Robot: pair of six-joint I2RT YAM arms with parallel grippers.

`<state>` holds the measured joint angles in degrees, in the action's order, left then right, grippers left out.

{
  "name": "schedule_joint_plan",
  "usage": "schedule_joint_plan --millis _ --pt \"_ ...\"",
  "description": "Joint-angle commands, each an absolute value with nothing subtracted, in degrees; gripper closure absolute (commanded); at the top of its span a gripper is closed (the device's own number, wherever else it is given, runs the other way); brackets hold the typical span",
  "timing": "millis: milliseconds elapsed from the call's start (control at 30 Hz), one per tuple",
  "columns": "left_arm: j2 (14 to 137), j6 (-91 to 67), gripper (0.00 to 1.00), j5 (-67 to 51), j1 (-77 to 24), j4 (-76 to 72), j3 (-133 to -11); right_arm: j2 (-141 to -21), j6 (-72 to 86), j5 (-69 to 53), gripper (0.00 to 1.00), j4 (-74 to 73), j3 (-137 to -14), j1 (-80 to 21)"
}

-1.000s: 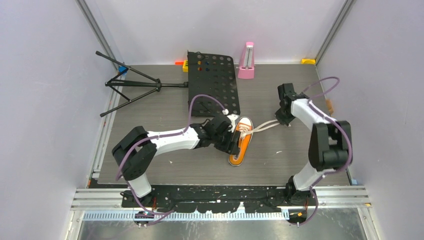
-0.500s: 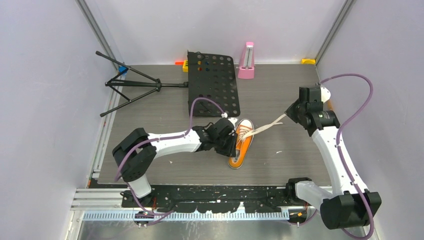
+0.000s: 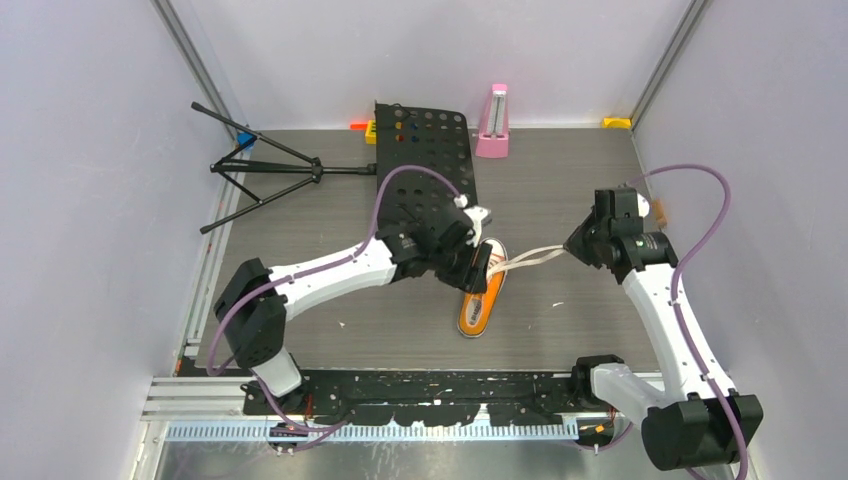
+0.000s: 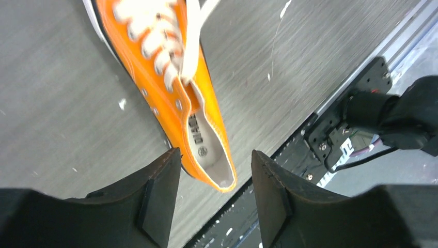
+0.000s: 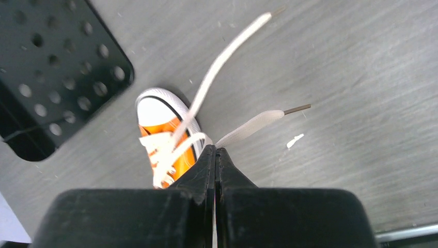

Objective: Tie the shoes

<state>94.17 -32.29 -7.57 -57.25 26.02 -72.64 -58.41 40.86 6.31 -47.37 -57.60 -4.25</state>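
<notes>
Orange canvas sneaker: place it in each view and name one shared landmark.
Top external: orange canvas sneaker, middle of picture.
Left wrist: sneaker, upper left to centre.
Right wrist: sneaker, lower left of centre.
Shared landmark: its white laces, in all three.

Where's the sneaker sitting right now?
Top view: the sneaker lies mid-table beneath the left gripper, near side of the black perforated plate, laces stretched to the right gripper.
</notes>
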Motion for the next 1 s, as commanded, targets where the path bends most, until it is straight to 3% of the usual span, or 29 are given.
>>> schedule_joint_plan --millis 0,167,533,733,967 --pt "97.0 -22.1 0.46 -11.6 -54.0 27.0 -78.7 -55.4 41.1 3.9 1.0 -46.8 -54.7 -4.0" --pt "102.7 -19.6 0.56 -20.6 -50.3 23.5 -82.8 -55.4 40.6 5.3 1.0 -47.5 -54.0 -4.0" --pt "118.2 -17.5 0.55 -30.4 -48.7 32.7 -99.2 -54.9 40.9 3.5 1.0 -46.7 -50.2 -4.0" --pt "118.6 -17.3 0.87 -32.4 -48.7 33.7 -100.0 -55.1 40.8 3.5 1.0 -46.7 -50.5 -4.0" --pt "117.6 -16.7 0.95 -33.7 -48.7 35.0 -99.1 -56.6 40.9 2.9 1.0 -46.0 -52.0 -4.0"
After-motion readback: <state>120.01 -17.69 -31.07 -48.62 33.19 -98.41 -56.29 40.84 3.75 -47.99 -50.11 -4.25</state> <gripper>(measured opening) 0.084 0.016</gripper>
